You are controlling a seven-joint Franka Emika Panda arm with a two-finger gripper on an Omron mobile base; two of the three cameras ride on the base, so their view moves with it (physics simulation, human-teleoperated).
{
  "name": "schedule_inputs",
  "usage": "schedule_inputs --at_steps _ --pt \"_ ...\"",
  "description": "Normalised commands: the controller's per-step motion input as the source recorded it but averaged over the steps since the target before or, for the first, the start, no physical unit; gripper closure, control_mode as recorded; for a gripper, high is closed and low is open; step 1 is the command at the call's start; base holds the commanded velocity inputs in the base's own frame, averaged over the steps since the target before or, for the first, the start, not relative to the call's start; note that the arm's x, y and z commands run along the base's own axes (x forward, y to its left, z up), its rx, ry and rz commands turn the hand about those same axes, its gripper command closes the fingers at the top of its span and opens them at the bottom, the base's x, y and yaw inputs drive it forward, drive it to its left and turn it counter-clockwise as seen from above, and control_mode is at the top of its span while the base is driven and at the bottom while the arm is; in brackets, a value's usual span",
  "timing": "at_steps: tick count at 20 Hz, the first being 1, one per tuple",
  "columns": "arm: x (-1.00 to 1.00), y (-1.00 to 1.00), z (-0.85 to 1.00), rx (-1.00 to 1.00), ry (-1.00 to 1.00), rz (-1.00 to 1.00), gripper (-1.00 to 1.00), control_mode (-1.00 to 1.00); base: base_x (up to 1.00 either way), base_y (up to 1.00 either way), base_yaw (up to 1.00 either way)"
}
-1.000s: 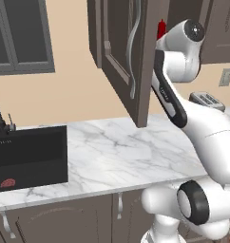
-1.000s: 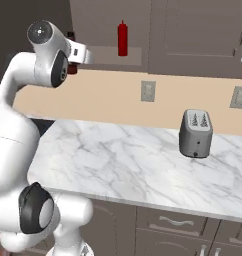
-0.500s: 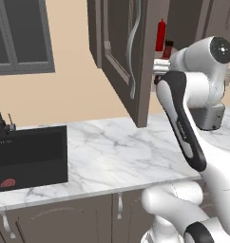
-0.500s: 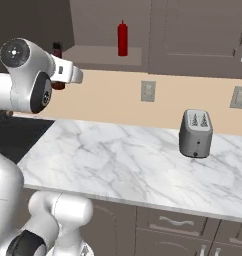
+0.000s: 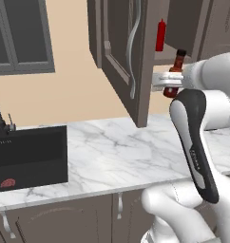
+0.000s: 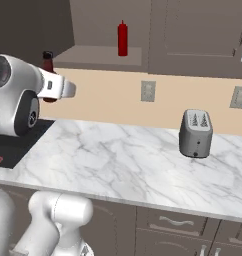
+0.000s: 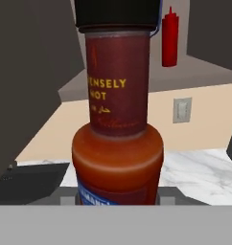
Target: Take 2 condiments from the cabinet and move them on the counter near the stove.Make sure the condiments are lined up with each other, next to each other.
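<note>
The short reddish-brown sauce bottle with the dark neck and cap (image 7: 118,119) is up in the air, just out in front of the open dark brown wooden wall cabinet (image 5: 131,57). The end effector (image 5: 170,84) is clamped on its lower body. The slim all-red squeeze bottle (image 6: 122,38) is upright on the cabinet shelf. Below is the white marble tabletop (image 6: 123,160) with a grey toaster (image 6: 196,133) and a black sink basin (image 5: 29,156).

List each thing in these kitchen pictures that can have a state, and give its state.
Hot sauce bottle: capped, upright, held off the shelf by the gripper.
Red squeeze bottle: upright on the cabinet shelf.
Cabinet door: open.
Toaster: upright on the counter, slots empty.
</note>
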Motion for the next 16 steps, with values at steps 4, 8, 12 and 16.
schedule_inputs --at_steps 4,8,12,16 --pt "-0.25 -0.18 -0.15 0.00 0.00 0.00 1.00 -1.00 0.00 0.00 0.00" --pt "-0.24 -0.19 -0.28 -0.02 0.00 0.00 1.00 -1.00 0.00 0.00 0.00" --pt "-0.05 -0.16 -0.34 -0.04 0.00 0.00 1.00 -1.00 0.00 0.00 0.00" --pt "0.00 -0.09 -0.34 -0.11 0.00 0.00 1.00 -1.00 0.00 0.00 0.00"
